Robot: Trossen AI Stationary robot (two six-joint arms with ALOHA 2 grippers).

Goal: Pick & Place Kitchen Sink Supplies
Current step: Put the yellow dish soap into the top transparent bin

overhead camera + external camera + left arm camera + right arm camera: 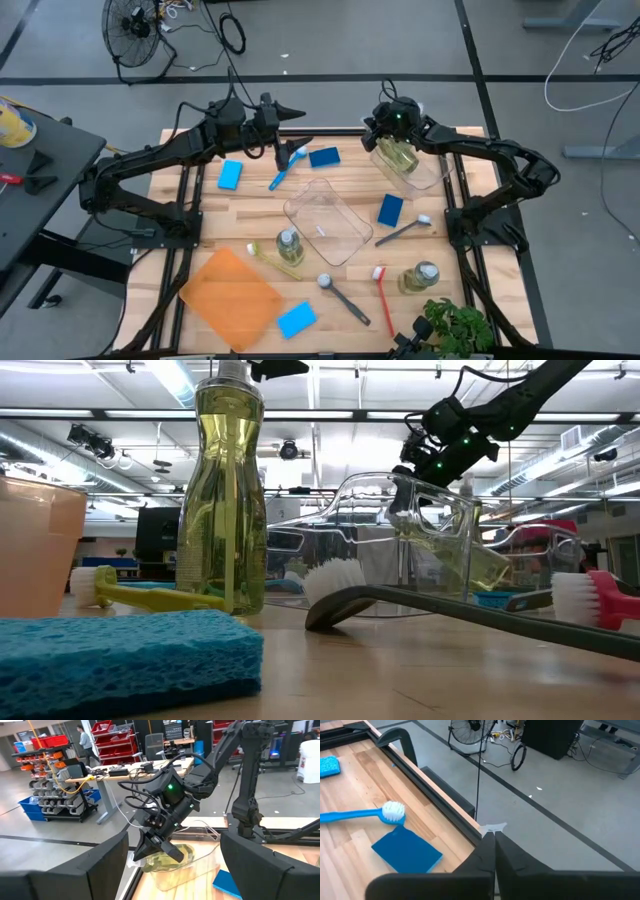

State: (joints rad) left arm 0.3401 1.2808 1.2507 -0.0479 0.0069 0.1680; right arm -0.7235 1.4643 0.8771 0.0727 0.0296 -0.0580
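- Right gripper (383, 146): jaws clenched on the top of a soap bottle in a clear tub (425, 170).
- Left gripper (288, 146): jaws released, above the blue brush (284, 170).

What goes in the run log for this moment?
right gripper: shut on soap bottle top | tub holds soap bottle | left gripper: open, empty
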